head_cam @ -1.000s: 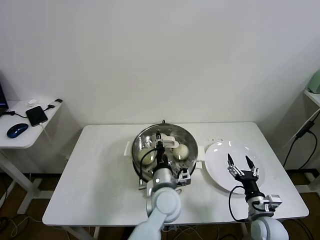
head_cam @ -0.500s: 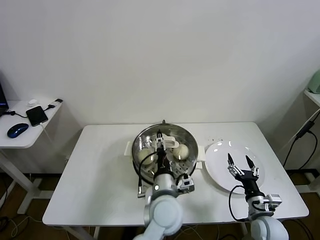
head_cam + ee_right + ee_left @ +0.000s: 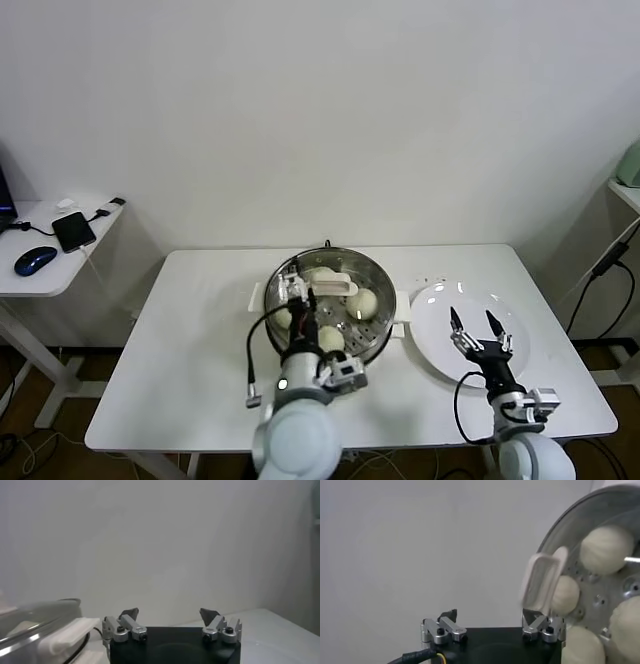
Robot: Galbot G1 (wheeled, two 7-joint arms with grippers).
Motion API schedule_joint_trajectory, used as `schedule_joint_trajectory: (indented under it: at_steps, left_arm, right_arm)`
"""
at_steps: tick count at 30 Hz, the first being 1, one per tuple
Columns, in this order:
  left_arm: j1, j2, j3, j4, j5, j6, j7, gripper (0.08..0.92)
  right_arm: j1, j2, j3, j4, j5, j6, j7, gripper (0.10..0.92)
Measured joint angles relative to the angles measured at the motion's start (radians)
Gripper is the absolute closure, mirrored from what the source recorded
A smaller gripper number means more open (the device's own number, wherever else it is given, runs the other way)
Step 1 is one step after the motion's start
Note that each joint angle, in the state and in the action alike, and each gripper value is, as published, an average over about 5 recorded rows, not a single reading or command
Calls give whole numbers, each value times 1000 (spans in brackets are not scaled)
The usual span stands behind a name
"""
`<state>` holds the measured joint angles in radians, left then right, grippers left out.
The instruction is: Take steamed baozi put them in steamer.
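The steamer (image 3: 372, 270) is a shiny steel pot with white side handles at the middle of the white table. Several cream-white baozi lie on its perforated tray, one at the right (image 3: 361, 301), one at the front (image 3: 330, 338) and one at the back (image 3: 320, 275). My left gripper (image 3: 297, 292) is open and empty above the left part of the steamer. The left wrist view shows the baozi (image 3: 606, 550) and a white handle (image 3: 542, 580) beside my left gripper (image 3: 490, 617). My right gripper (image 3: 475, 330) is open and empty over the white plate (image 3: 432, 330).
The right wrist view shows my right gripper (image 3: 169, 614) with the steamer's rim (image 3: 35, 625) beside it. A side table at the far left holds a phone (image 3: 72, 232) and a mouse (image 3: 34, 260). Bare tabletop (image 3: 190, 340) lies left of the steamer.
My left gripper has moved from the middle of the steamer towards its left side, uncovering a baozi at the front of the tray. The right gripper has hardly moved.
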<state>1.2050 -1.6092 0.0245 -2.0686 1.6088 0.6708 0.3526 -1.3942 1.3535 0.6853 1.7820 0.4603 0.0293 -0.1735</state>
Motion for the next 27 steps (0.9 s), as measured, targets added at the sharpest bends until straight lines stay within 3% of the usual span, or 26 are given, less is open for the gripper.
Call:
schedule_joint_trajectory:
  at_steps: [6,15,27]
  left_arm:
    - [39,0,-180,-63,-194,-78,-44,177]
    - [140,22,-503,-76,-759,-291,-148,177]
    - [333,44,-642,-14,-1303,-470,-246,177]
  right_arm:
    - [-18,-15,-15,30,5,3,-17,203]
    - [-66,-27,-15,72,-20,-11,-23,203]
    - [-159,-36,-27,112,-19,1,-3,203]
